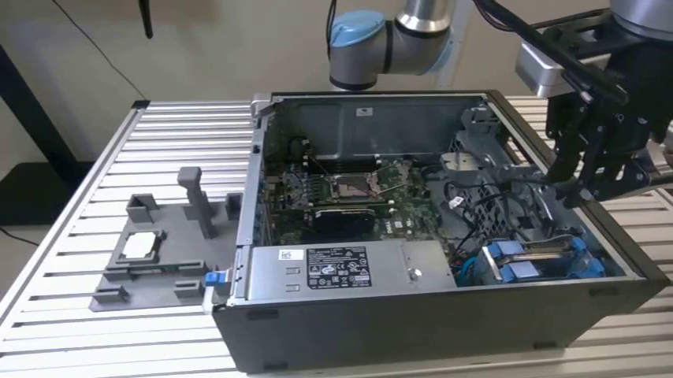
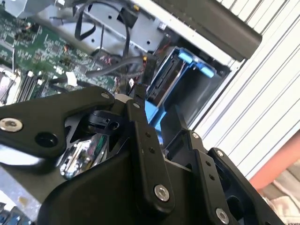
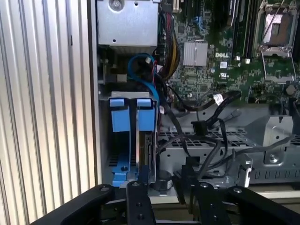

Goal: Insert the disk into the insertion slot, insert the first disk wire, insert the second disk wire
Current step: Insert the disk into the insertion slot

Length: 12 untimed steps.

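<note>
The arm (image 1: 399,39) wore silver-grey tubing and a light-blue joint cap (image 1: 352,33); its black gripper (image 1: 576,185) showed bolted link bars, silver screw heads (image 2: 161,192) and black cabling (image 1: 518,25).

Blue-framed disk (image 2: 165,80) inside insertion slot (image 2: 209,93); cables (image 2: 110,68) adjacent.

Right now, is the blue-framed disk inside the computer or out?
In. The disk stands inside the insertion slot at the case's corner, blue end tabs facing out.
</note>
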Tool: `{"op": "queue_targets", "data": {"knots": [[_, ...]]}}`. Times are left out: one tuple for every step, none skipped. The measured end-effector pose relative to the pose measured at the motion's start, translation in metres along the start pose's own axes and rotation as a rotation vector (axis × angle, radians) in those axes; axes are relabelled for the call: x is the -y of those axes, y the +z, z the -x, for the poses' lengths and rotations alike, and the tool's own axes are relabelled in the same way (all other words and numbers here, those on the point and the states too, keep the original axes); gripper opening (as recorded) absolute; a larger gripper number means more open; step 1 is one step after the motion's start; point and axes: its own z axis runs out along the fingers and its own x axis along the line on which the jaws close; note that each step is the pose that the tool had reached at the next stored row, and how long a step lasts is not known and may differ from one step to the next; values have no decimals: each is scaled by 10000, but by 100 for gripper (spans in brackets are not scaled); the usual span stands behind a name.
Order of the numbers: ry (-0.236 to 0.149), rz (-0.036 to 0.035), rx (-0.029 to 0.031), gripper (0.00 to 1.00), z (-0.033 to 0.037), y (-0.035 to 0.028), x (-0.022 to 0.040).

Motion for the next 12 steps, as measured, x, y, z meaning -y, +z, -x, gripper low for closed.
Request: {"op": "queue_targets", "data": {"knots": [[-54, -127, 8, 42, 7, 3, -1], [-147, -220, 23, 42, 13, 9, -2], [-244, -298, 40, 42, 18, 16, -3], [-340, -376, 57, 42, 24, 23, -4], [-441, -449, 73, 42, 31, 30, -5], [-538, -517, 91, 42, 38, 39, -7], [-629, -581, 106, 42, 45, 46, -8], [-722, -641, 122, 42, 51, 55, -10], [-823, -683, 141, 42, 57, 66, -11], [-931, -712, 163, 42, 64, 81, -13], [-1036, -734, 183, 42, 70, 94, -16], [-1138, -756, 202, 42, 77, 107, -18]]}}
